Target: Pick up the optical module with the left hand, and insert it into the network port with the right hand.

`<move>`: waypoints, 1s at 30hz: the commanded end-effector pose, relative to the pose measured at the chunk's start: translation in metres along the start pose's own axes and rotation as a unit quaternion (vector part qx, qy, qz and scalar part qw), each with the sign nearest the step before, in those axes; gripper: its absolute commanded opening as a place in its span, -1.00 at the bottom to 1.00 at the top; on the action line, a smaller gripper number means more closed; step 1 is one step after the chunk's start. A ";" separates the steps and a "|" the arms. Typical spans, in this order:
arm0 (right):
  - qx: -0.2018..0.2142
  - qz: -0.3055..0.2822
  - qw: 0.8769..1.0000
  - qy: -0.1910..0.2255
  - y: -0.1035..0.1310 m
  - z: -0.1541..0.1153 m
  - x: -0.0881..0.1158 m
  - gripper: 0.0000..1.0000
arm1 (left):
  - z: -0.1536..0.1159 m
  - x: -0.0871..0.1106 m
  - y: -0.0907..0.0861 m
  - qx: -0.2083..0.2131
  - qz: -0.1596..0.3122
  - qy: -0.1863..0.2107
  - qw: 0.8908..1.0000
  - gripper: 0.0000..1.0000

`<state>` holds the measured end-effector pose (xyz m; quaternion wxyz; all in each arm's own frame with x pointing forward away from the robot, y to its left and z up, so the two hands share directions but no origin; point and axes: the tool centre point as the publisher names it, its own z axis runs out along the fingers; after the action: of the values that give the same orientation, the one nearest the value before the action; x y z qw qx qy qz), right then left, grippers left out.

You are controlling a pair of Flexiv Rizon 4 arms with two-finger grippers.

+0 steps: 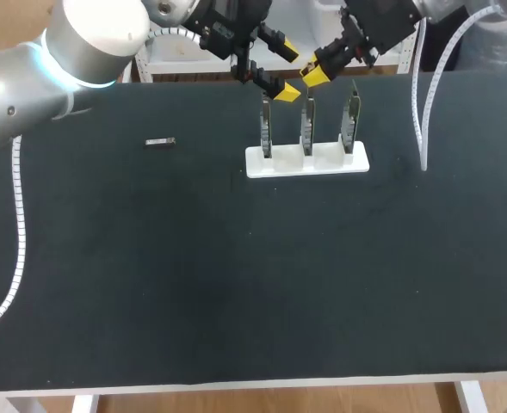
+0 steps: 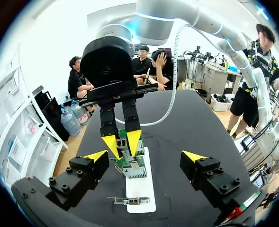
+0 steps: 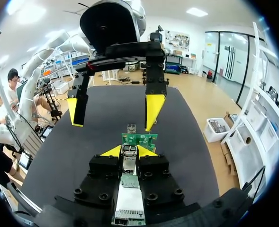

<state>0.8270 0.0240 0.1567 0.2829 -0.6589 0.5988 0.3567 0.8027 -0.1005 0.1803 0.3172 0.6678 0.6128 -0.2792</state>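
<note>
My right gripper [image 3: 129, 151] is shut on a small silver optical module [image 3: 129, 164], which shows between its yellow tips. Just ahead of it stands a green circuit board [image 3: 139, 139] with a metal network port. In the head view the right gripper [image 1: 313, 71] hangs just above the middle of three upright boards [image 1: 307, 122] on a white stand [image 1: 307, 161]. My left gripper [image 1: 286, 69] is open and holds nothing; it hovers right beside the right one, over the left board. From the left wrist, the left gripper [image 2: 145, 156] frames the right gripper [image 2: 122, 143] and the boards [image 2: 130, 166].
A second small module [image 1: 160, 142] lies flat on the black table, to the left of the stand. A white ribbed cable [image 1: 422, 112] of the right arm hangs down to the table, right of the stand. The left arm's cable [image 1: 16, 232] trails along the table's left side.
</note>
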 end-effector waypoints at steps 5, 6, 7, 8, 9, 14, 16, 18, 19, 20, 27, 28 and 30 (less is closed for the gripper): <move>-0.002 -0.006 1.000 -0.004 -0.002 -0.002 -0.003 -1.00 | 0.000 -0.001 0.000 -0.001 -0.001 0.002 1.000 1.00; -0.002 -0.006 1.000 -0.005 -0.001 -0.002 -0.003 -1.00 | 0.000 -0.001 0.000 -0.001 -0.001 0.002 1.000 1.00; -0.002 -0.006 1.000 -0.004 -0.001 -0.002 -0.003 -1.00 | 0.000 -0.001 0.000 -0.001 -0.001 0.002 1.000 1.00; -0.002 -0.006 1.000 -0.003 -0.001 -0.002 -0.003 -1.00 | 0.000 -0.001 0.000 -0.001 -0.001 0.002 1.000 1.00; -0.003 -0.005 1.000 -0.004 0.000 -0.002 -0.002 -1.00 | 0.000 -0.001 0.000 -0.001 -0.001 0.002 1.000 1.00; -0.007 -0.002 1.000 -0.003 0.002 0.001 -0.001 -1.00 | 0.000 -0.001 0.000 -0.001 -0.001 0.002 1.000 1.00; -0.007 0.000 1.000 -0.004 0.002 0.001 0.000 -1.00 | 0.000 -0.001 0.000 -0.001 -0.001 0.002 1.000 1.00; -0.006 0.002 1.000 -0.003 0.002 0.000 0.001 -1.00 | 0.000 -0.001 0.000 -0.001 -0.001 0.002 1.000 1.00; -0.005 0.003 1.000 -0.003 0.002 0.000 0.001 -1.00 | 0.000 -0.001 0.000 -0.001 -0.001 0.002 1.000 1.00; -0.005 0.003 1.000 -0.003 0.002 0.000 0.002 -1.00 | 0.000 -0.001 0.000 -0.001 -0.001 0.002 1.000 1.00; -0.007 0.006 1.000 -0.003 0.002 0.003 0.003 -1.00 | 0.000 -0.001 0.000 -0.001 -0.001 0.002 1.000 1.00; -0.008 0.006 1.000 -0.003 0.002 0.003 0.003 -1.00 | 0.000 -0.001 0.000 -0.001 -0.001 0.002 1.000 1.00; -0.008 0.007 1.000 -0.002 0.002 0.003 0.004 -1.00 | 0.000 -0.001 0.000 -0.001 -0.001 0.002 1.000 1.00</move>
<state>0.8230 0.0235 0.1524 0.2776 -0.6560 0.5999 0.3643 0.8027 -0.1005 0.1803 0.3172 0.6678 0.6128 -0.2792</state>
